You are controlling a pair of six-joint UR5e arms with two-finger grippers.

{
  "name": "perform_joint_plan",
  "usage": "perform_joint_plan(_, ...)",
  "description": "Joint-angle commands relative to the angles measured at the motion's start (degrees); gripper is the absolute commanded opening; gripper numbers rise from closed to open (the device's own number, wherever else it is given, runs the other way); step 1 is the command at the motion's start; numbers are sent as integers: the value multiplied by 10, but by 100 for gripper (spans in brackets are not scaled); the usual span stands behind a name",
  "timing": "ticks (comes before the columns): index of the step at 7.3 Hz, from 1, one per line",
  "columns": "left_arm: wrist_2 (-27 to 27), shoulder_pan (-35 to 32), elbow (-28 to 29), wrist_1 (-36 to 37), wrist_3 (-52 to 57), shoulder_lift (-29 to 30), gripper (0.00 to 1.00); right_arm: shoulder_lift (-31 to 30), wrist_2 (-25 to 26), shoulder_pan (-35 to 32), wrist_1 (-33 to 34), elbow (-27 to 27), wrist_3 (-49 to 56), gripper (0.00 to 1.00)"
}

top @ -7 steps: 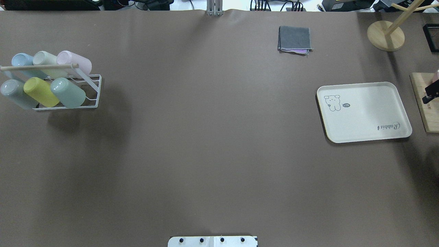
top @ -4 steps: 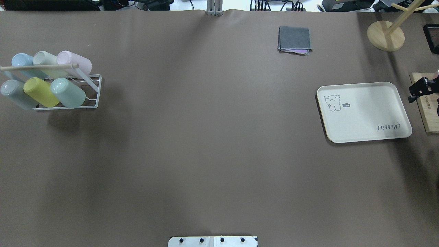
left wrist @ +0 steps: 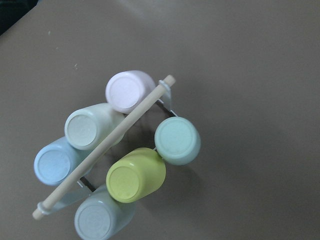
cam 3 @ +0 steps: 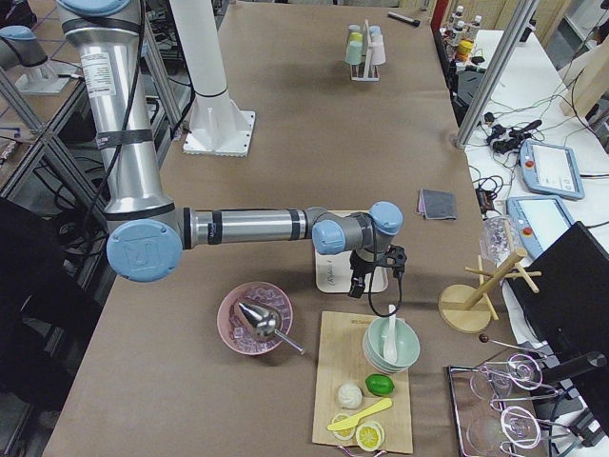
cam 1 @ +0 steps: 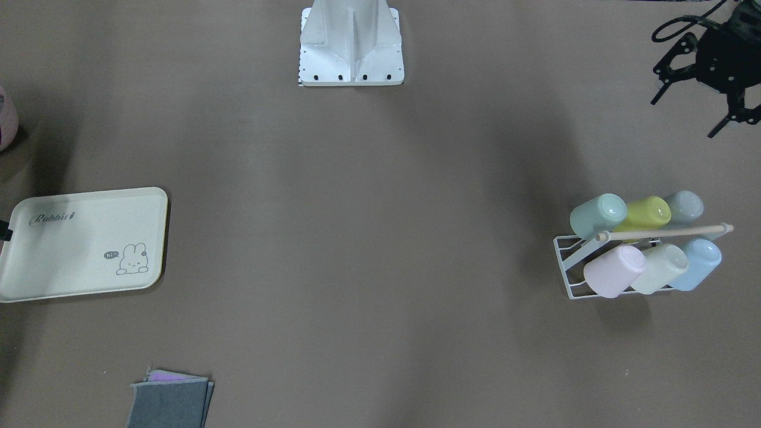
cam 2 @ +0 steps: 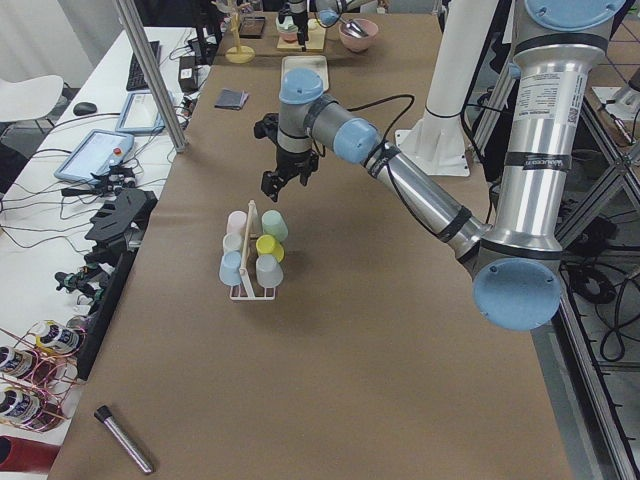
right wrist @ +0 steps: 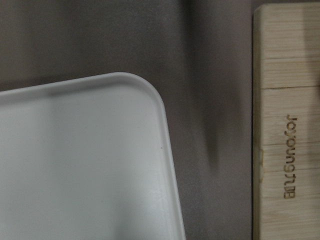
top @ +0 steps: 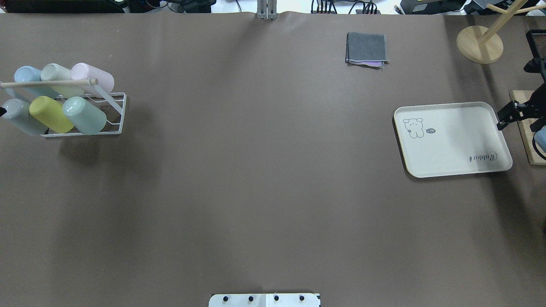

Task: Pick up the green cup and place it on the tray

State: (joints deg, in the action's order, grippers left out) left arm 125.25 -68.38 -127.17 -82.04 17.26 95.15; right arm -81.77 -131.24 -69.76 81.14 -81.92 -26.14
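The green cup (top: 84, 115) lies on its side in a white wire rack (top: 115, 121) at the table's left, at the right end of the near row beside a lime cup (top: 51, 114). It also shows in the left wrist view (left wrist: 177, 141) and the front view (cam 1: 597, 215). My left gripper (cam 1: 684, 116) hangs open above and in front of the rack, clear of the cups. The cream tray (top: 452, 138) lies flat at the right with nothing on it. My right gripper (top: 517, 125) is open over the tray's far right corner (right wrist: 145, 95).
The rack also holds pink, whitish, blue and grey cups under a wooden bar (left wrist: 105, 147). A wooden board (right wrist: 285, 125) lies right of the tray. A folded grey cloth (top: 367, 49) and a wooden stand (top: 480, 42) are at the back.
My right gripper has moved in from the right edge toward the tray's far right corner. A tip of my left gripper now shows at the overhead view's left edge.
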Motion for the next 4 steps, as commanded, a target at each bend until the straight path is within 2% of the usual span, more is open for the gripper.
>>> perform_joint_plan(1, -186, 67, -27, 0, 224, 11, 99, 0, -1, 3, -11, 8, -3, 84)
perform_joint_plan(2, -207, 92, -39, 1, 253, 9, 99, 0, -1, 4, -11, 10, -2, 77)
perform_joint_plan(3, -308, 128, -54, 4, 336, 7, 99, 0, -2, 5, -21, 16, -3, 70)
perform_joint_plan(4, -354, 153, -58, 4, 375, 2, 99, 0, -2, 6, -22, 21, -3, 68)
